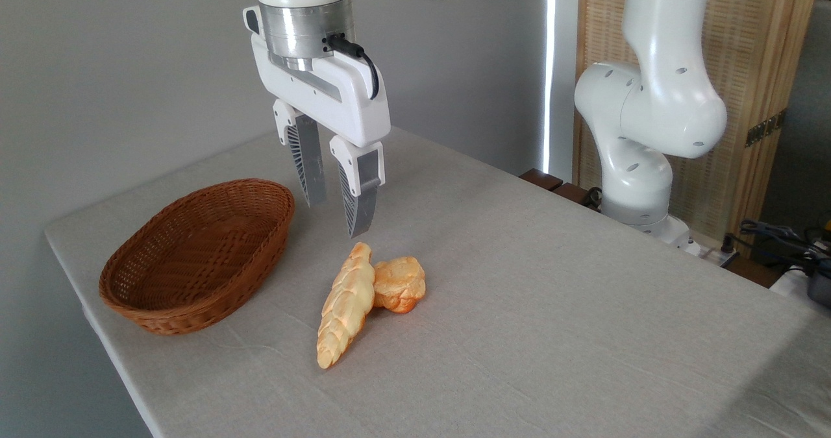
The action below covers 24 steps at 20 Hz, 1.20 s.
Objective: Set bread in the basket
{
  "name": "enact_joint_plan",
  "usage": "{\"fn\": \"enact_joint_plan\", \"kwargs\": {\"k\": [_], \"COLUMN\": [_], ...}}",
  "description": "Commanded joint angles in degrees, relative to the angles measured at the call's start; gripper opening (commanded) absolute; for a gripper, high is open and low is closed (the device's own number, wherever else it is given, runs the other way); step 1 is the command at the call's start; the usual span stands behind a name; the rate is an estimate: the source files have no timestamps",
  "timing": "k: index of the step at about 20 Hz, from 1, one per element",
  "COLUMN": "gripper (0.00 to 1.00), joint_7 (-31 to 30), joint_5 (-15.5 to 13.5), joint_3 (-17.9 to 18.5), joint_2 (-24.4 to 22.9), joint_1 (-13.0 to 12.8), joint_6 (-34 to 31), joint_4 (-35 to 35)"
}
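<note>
The gripper is hanging empty with its jaws wide apart, well above the bread, which is lying on the worktop touching a small bun, near the basket. It's looking light and knobbly, so I'd be grabbing across the fat middle.

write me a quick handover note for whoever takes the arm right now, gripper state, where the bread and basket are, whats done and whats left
Gripper: open, empty, hanging above the far end of the loaf, not touching it.
Long braided pale golden loaf: lying on the grey tablecloth, its upper part against a small round orange-tinged bun on its right.
Oval reddish-brown wicker basket: left of the loaf, empty as far as can be seen.
Done: nothing is in the basket.
Left: grasp the loaf without dragging the bun, lift it, carry it left, release it in the basket.
</note>
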Motion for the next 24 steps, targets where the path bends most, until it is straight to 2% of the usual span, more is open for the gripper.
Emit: {"fn": "enact_joint_plan", "kwargs": {"k": [1, 24], "gripper": [1.00, 1.00], "joint_7": [0.64, -0.85], "joint_5": [-1.14, -0.61], "joint_3": [0.00, -0.97], "joint_2": [-0.17, 0.36], "joint_1": [-0.38, -1.00], "joint_6": [-2.70, -1.57], "joint_4": [0.56, -0.23]}}
